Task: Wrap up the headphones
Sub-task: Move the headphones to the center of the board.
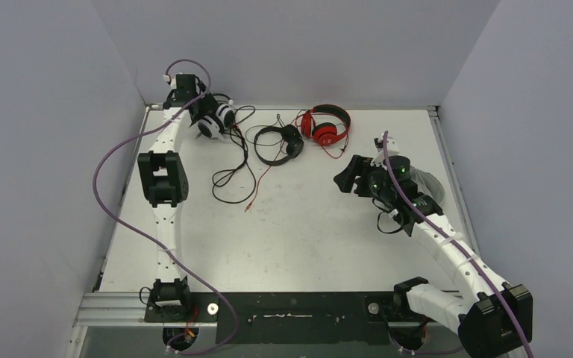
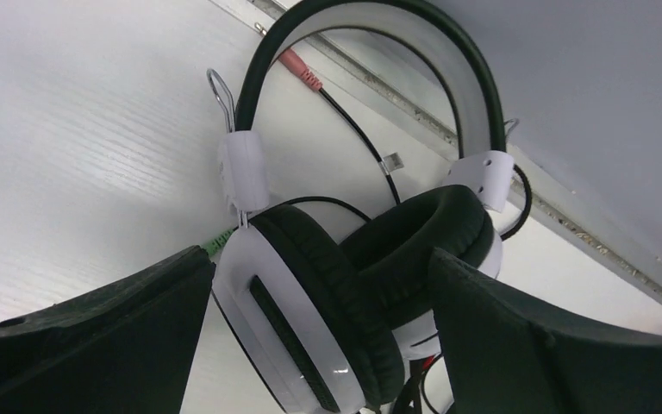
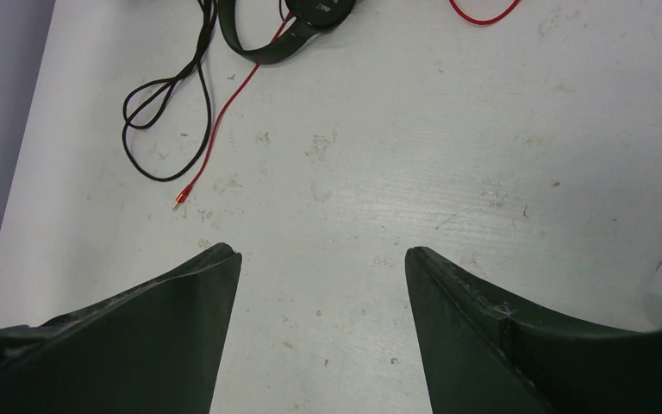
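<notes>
the scuffed white surface (image 1: 306,239) bears white-and-black headphones (image 1: 213,119) in its far left corner, black headphones (image 1: 277,143) and red headphones (image 1: 327,125) by the far edge, light grey headphones (image 1: 434,185) at right, and a black cable (image 1: 231,177) and red cable (image 1: 260,183) trailing nearer.

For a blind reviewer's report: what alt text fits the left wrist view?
White-and-black over-ear headphones lie on the white table between the open left hand's two dark fingers. A pink plug and black cable lie inside the headband's arch.
</notes>
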Controlling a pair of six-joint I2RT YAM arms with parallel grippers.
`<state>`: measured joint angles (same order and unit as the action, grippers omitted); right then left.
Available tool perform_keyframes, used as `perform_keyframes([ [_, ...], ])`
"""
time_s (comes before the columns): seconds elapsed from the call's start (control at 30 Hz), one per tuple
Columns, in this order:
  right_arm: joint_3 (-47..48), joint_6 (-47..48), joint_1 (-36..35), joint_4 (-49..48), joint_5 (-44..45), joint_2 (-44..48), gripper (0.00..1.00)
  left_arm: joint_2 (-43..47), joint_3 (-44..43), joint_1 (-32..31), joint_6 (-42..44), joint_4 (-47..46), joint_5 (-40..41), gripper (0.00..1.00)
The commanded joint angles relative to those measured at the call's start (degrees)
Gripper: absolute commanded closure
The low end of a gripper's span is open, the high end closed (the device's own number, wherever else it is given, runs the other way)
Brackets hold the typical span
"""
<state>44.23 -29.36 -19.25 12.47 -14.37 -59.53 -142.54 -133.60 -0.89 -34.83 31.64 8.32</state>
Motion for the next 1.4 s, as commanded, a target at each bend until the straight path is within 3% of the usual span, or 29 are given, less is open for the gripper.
perform_keyframes([
  [0.0, 2.5, 0.9, -0.8, -2.2, -0.1, 0.7, 0.29, -4.2, -6.7, 0.6, 0.9, 9.1, -3.5, 0.16],
  [0.07, 2.3, 0.7, -0.9, -1.8, 0.3, 0.6, 0.29, -2.2, -3.6, 0.6, -0.2, 10.6, -1.6, 0.33],
  [0.3, 0.4, 0.0, -1.1, -0.9, 1.2, 3.4, 0.29, 22.3, 31.6, 0.0, -6.1, -3.0, 1.3, 0.51],
  [0.53, 0.2, 1.5, -1.2, 2.6, 0.9, 6.5, 0.29, 49.6, 59.5, -3.4, -11.9, -5.3, 1.7, 0.55],
  [0.7, 0.8, 0.9, -1.2, 3.4, -1.1, 5.9, 0.28, 73.5, 79.2, -15.2, -23.9, -7.1, 7.5, 0.53],
  [0.83, 0.3, -1.0, -1.9, 2.6, -4.3, 2.0, 0.29, 87.3, 91.9, -24.2, -35.2, -9.0, 10.4, 0.55],
  [0.93, -0.6, -2.2, -3.0, 0.7, -5.9, 0.2, 0.29, 92.2, 96.0, -27.1, -37.6, -9.5, 10.3, 0.57],
  [1.03, -0.5, -2.8, -5.3, -0.6, -5.4, -1.4, 0.29, 93.5, 96.0, -27.3, -34.2, -8.1, 10.0, 0.54],
  [1.1, 0.2, -3.0, -7.8, -0.5, -3.8, -2.9, 0.28, 92.8, 93.9, -27.3, -28.3, -7.2, 10.4, 0.45],
  [1.2, 2.4, -4.2, -13.6, 1.2, 1.9, -6.3, 0.24, 89.7, 88.6, -26.9, -12.8, -8.2, 6.8, 0.33],
  [1.3, 5.9, -8.1, -20.4, 5.2, 12.9, -10.3, 0.01, 85.5, 83.0, -26.4, -0.2, -7.7, 0.6, 0.25],
  [1.37, 7.9, -10.8, -23.6, 6.7, 17.7, -13.3, 0.0, 82.4, 80.1, -25.4, 4.6, -7.0, -3.6, 0.2],
])
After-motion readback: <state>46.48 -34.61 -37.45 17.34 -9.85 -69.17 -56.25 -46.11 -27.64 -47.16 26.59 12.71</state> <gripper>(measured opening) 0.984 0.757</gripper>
